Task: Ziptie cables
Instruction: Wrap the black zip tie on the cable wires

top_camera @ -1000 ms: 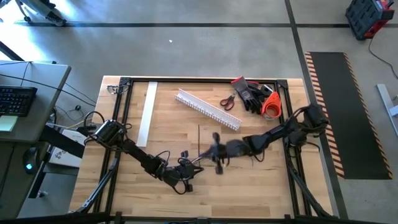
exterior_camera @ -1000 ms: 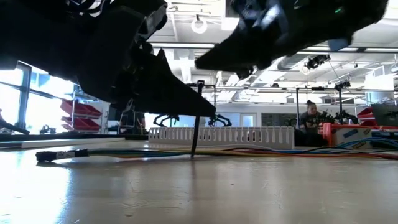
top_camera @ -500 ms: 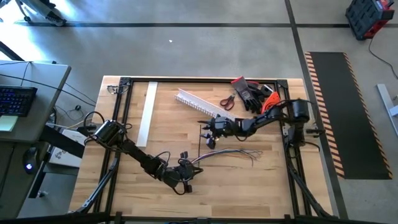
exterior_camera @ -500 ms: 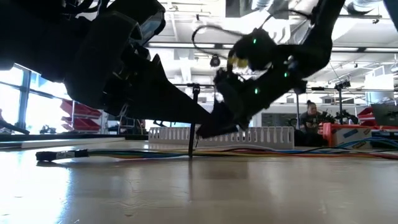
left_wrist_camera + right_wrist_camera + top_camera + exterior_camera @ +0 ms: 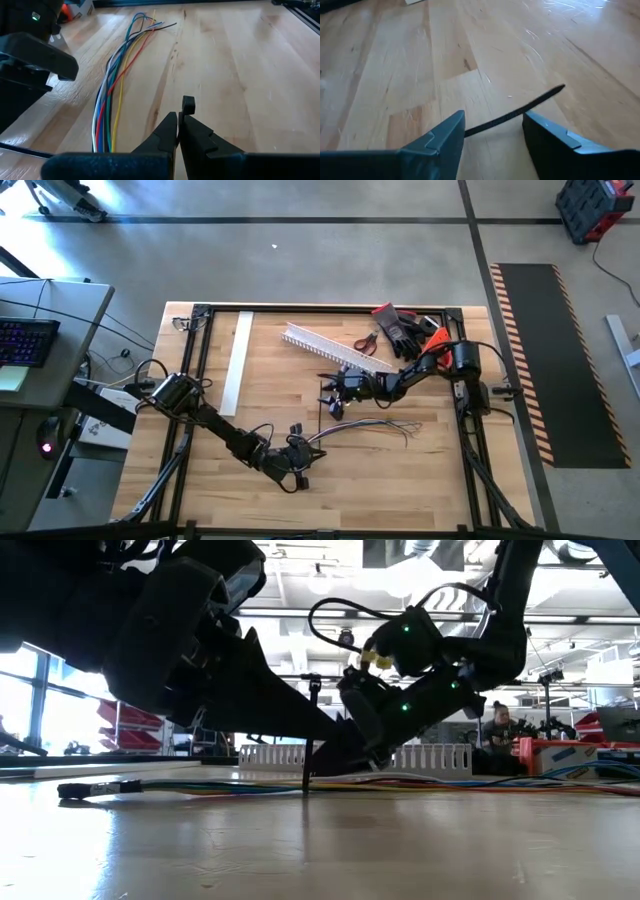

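The cables (image 5: 367,425), a loose bundle of thin coloured wires (image 5: 114,87), lie on the wooden table with their right ends splayed. My left gripper (image 5: 303,450) is at their left end, shut (image 5: 178,124) on a small black ziptie end. A black ziptie strap (image 5: 321,402) runs from the cables toward the far edge and rises off the table (image 5: 310,735). My right gripper (image 5: 333,387) is low over the table at that strap, open. The strap runs crosswise past its fingertips, its free end (image 5: 525,109) sticking out beyond the right one. My left gripper pinches a small black ziptie end (image 5: 187,106) between its two shut fingertips, beside the cables. That end pokes up just past the tips, and the gripper hides the rest. My right gripper has the strap crosswise at its open fingers; whether a finger touches it I cannot tell.
A white comb-toothed duct (image 5: 335,355) lies slantwise just beyond the right gripper. Red-handled scissors (image 5: 366,343), black gloves (image 5: 405,330) and an orange tool (image 5: 435,348) sit at the far right. A white strip (image 5: 237,360) lies at the left. Black frame rails edge the table.
My right gripper has swung from above the cables at the table's middle toward the far edge. It has come down to the raised ziptie strap, most of the way in the first half second. The left gripper, cables and strap have kept still.
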Controlling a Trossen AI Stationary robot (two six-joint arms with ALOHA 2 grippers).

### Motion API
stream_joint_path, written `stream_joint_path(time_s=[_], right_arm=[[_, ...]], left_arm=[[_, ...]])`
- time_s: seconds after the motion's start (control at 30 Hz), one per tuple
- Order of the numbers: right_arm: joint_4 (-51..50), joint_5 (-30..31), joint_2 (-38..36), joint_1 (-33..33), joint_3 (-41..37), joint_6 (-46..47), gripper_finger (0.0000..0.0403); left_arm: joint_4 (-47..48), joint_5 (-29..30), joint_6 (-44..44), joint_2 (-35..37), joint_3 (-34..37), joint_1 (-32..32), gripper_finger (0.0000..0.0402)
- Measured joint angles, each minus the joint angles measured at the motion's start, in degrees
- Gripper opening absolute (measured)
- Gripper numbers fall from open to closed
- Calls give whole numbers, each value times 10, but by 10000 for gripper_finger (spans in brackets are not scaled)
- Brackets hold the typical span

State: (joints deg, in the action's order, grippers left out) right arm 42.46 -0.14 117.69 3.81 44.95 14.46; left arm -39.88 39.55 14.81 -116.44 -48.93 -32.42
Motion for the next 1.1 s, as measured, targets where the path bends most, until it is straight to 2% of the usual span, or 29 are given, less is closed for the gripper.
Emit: stream_joint_path(time_s=[0.13, 0.3, 0.37, 0.57, 0.7, 0.83, 0.97, 1.1], right_arm=[[-2, -9, 0, 0, 0, -27, 128], [3, -12, 0, -2, 0, -43, 30], [15, -11, 0, -4, 0, -55, 9], [52, 9, -5, -20, 0, -121, 1], [55, 47, -29, -38, -4, -168, 0], [54, 86, -66, -60, -25, -230, 0], [44, 89, -100, -78, -49, -285, 0], [22, 89, -118, -92, -69, -326, 0]], left_arm=[[-2, 0, -3, 0, 0, 0, 0], [-3, 16, -3, 0, 0, -1, 0], [-3, 28, -4, 2, 0, -4, 0], [-6, 63, -4, 9, 0, -19, 0], [-25, 80, -6, 18, 0, -19, 0], [-51, 79, -20, 17, 0, -12, 0], [-57, 72, -16, 4, 0, 3, 0], [-108, 56, -31, -14, 0, 22, 0]])
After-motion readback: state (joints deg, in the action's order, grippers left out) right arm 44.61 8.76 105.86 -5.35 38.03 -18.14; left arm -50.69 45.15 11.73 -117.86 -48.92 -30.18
